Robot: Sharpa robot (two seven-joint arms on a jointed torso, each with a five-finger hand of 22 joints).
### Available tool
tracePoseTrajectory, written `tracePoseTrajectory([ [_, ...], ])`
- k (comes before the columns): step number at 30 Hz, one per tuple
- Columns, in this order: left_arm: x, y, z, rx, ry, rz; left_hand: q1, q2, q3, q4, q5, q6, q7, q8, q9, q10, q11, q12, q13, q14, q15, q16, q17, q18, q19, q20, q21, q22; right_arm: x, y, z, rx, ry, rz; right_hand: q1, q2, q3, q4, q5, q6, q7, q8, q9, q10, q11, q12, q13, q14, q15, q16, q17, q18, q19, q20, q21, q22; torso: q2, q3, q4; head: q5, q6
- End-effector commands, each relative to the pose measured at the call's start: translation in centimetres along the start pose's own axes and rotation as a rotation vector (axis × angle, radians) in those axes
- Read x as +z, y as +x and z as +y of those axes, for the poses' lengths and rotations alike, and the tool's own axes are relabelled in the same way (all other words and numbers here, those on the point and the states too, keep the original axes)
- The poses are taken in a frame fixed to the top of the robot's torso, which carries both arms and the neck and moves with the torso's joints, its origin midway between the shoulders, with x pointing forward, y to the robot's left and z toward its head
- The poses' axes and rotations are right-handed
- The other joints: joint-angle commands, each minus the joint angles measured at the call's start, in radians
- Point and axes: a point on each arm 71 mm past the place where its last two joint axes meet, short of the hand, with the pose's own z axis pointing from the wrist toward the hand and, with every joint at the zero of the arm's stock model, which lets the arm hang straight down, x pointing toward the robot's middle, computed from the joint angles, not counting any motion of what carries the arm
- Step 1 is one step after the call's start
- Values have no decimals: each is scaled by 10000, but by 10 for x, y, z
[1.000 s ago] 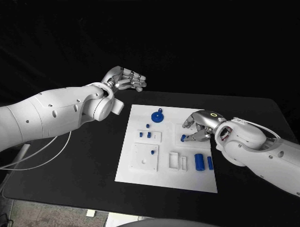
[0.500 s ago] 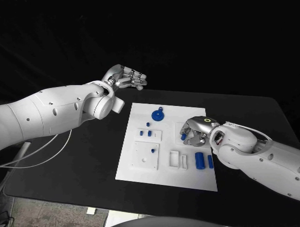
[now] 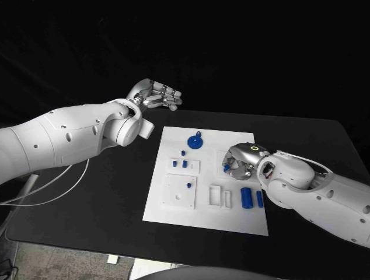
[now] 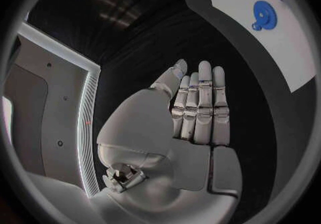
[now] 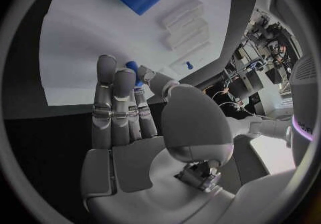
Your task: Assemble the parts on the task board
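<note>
The white task board [image 3: 173,210] lies mid-table. My right hand [image 3: 240,160] hovers low over its right middle, and its thumb and a finger are closing on a small blue part [image 3: 225,167], seen between the fingertips [image 5: 115,82] as a blue part [image 5: 134,70]. My left hand [image 3: 156,95] is raised off the far left corner of the board, holding nothing, its fingers [image 4: 200,101] straight and side by side. A blue gear [image 3: 194,141] lies at the board's far end, and the gear [image 4: 264,8] also appears in the left wrist view.
Two blue cylinders [image 3: 251,199] lie near the board's right edge, beside white blocks [image 3: 219,198]. Small blue pegs [image 3: 179,164] stand on the board's left half. A white cable [image 3: 51,189] trails off the table's left side.
My right hand has moved left over the small blue part and is closing its fingertips round it. The left hand has stayed where it was.
</note>
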Motion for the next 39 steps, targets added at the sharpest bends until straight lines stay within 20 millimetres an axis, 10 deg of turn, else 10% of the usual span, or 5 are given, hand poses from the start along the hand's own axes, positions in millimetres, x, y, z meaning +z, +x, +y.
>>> tracePoseTrajectory([
  [1, 1, 2, -2, -104, 88, 126, -16, 118, -42, 14, -27, -58, 19, -21, -7, -70, -29, -22, -14, 10, 58, -38, 13, -157, 32, 48, 15, -21, 0, -2, 3, -118, -44, -377, 2, 86, 69, -15, -27, 280, -63, 74, 40, 285, -78, 53, 33, 98, -46, -20, 15, -105, 344, -123, 68, 31, 2, -2, 2, 10, 0],
  [25, 1, 0, -1, -80, 68, 76, -16, 118, -42, 14, -27, -58, 19, -21, -7, -70, -29, -22, -14, 10, 58, -38, 13, -157, 32, 48, 15, -21, -11, -35, 5, 1471, -92, -1860, 24, 329, 451, -297, -23, 1272, -309, 14, 83, 1290, -379, 37, 51, 159, -337, -190, 98, -315, 270, -444, 168, 423, -16, -13, -12, 241, -16],
  [39, 5, 2, -1, -67, 76, 87, -3, 120, -42, 5, -21, -55, 18, -22, -8, -71, -30, -20, -14, 7, 56, -37, 15, -158, 31, 45, 20, -29, 4, -31, 67, 2000, -1643, -1322, 3, 441, 302, -429, -23, 1272, -305, 11, 79, 1293, -380, 33, 49, 136, -357, -244, 192, -333, 273, -468, 68, 515, -20, 2, 20, 472, 10],
])
